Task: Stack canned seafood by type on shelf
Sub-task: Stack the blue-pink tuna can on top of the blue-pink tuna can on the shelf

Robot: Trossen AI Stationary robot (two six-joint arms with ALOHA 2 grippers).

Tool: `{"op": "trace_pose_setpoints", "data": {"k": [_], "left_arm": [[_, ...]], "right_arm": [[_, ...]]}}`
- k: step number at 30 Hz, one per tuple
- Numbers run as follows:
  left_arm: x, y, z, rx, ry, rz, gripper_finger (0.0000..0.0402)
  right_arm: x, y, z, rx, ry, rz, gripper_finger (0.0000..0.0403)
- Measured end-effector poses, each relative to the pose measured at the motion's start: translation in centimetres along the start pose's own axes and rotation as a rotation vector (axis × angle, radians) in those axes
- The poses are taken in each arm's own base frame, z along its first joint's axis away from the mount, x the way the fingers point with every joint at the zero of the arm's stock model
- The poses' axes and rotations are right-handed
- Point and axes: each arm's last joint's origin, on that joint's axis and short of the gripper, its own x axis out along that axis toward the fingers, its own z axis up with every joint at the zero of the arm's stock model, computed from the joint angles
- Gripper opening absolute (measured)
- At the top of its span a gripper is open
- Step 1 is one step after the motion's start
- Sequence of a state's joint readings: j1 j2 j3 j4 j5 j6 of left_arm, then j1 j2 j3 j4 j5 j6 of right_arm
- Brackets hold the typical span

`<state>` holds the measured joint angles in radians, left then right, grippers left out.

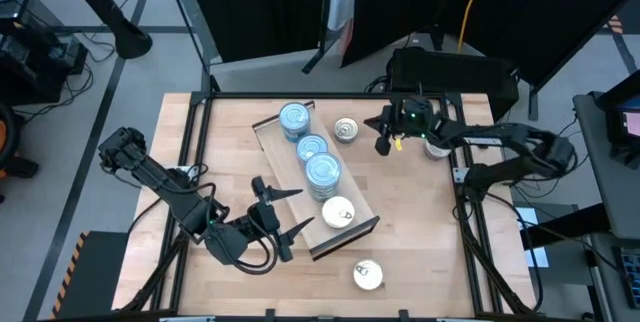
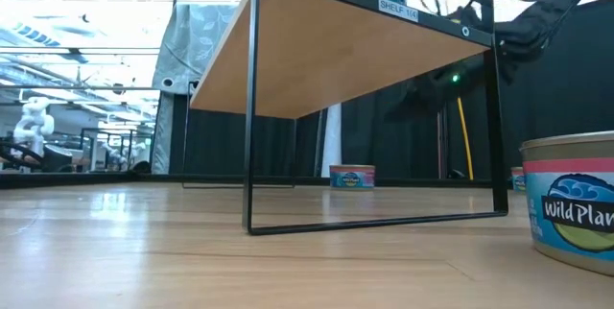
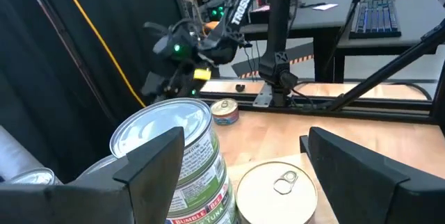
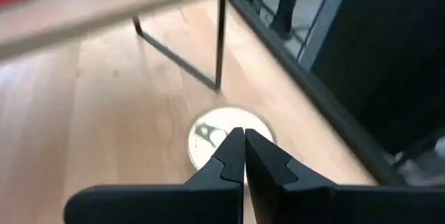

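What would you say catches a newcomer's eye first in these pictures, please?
Probably the shelf lying diagonally across the table, with three stacks of blue-topped tins in a row and a white pull-tab tin at its near end. The open left gripper hovers beside that end, while the shut right gripper hangs near a loose tin on the far side.

tins point(image 1: 311, 148) in a row on the shelf point(image 1: 268, 136)
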<state>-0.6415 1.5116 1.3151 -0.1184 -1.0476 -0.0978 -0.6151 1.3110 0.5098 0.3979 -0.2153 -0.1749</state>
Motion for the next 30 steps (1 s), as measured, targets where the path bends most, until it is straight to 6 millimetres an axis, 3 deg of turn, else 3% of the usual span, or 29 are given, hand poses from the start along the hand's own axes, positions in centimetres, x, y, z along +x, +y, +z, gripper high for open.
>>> {"op": "trace_pose_setpoints", "data": {"k": [7, 12, 16, 22, 30], "left_arm": [[0.0, 0.0, 0.0, 0.007, 0.000, 0.002, 0.0306], [0.2, 0.2, 0.0, 0.002, 0.002, 0.011, 0.0306], [0.4, 0.3, 0.0, -0.001, 0.003, 0.017, 0.0306], [0.4, 0.3, 0.0, -0.024, 0.003, 0.017, 0.0306], [0.4, 0.3, 0.0, -0.026, 0.003, 0.017, 0.0306]], "right_arm": [[2.4, -0.2, -0.9, 0.085, 0.146, 0.051, 0.0004], [4.4, 0.4, -0.6, 0.067, 0.210, 0.093, 0.0004], [5.5, 0.4, -1.4, 0.070, 0.255, 0.101, 0.0002], [6.3, 0.4, -2.5, 0.066, 0.290, 0.107, 0.0001], [6.1, 0.4, -2.0, 0.072, 0.266, 0.102, 0.0001]]}}
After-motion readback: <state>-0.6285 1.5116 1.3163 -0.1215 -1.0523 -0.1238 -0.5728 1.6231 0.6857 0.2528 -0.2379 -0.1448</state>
